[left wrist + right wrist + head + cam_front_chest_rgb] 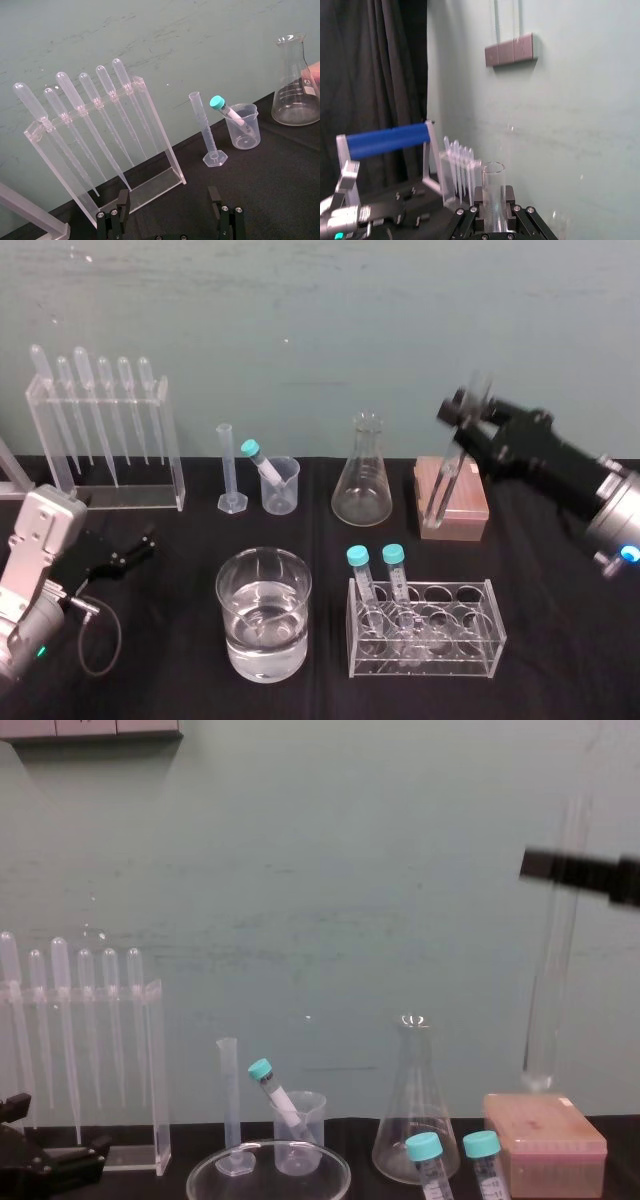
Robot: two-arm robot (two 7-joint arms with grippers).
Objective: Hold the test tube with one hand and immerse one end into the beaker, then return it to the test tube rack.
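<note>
The right pincer (466,412) is at the upper right of the head view, pinching the tube (450,475) near its open top. In the right wrist view the glass stands clamped between the two fingers (512,197), rim uppermost. The tube leans slightly, and its lower end hangs in the air in front of the pink box at right of centre. In the chest view the tube rises nearly upright at the right side, its base level with the pink box's upper face. The beaker (283,490) stands well apart from the tube, near the middle of the head view, between the cylinder (228,465) on its left and the flask (362,475) on its right, with a teal-capped tube (262,462) leaning inside it. The left pincer (130,552) lies low at the lower left, over the black worktop (560,620), and the left wrist view shows its fingers spread wide. The pipette stand (105,440) fills the upper left. A glass of water (263,615) stands at lower centre, and just to its right is a clear stand (425,635) holding two more capped tubes.
</note>
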